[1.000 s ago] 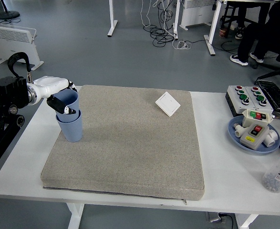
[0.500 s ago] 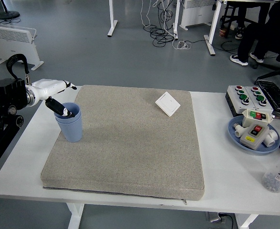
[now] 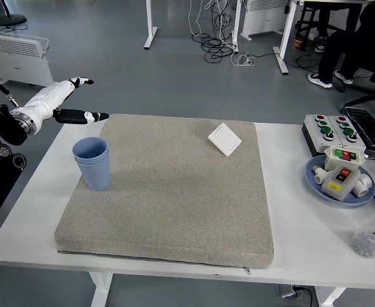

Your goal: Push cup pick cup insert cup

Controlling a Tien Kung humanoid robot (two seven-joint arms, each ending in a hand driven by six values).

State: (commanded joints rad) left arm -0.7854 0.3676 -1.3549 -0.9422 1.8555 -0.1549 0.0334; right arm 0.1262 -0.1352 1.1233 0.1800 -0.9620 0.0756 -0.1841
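Cup (image 3: 91, 163) nested in second cup on mat; left robot hand (image 3: 56, 102) raised, fingers spread, empty.

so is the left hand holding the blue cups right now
No, the left hand is open and lifted clear, while the nested blue cups stand alone on the grey mat.

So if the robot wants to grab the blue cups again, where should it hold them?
Probably around the upper wall of the blue cups, just under the rim, coming from the left where the left hand hangs open above the table. The cups stand upright, nested, near the left edge of the grey mat, with nothing beside them, so a sideways wrap looks easiest.
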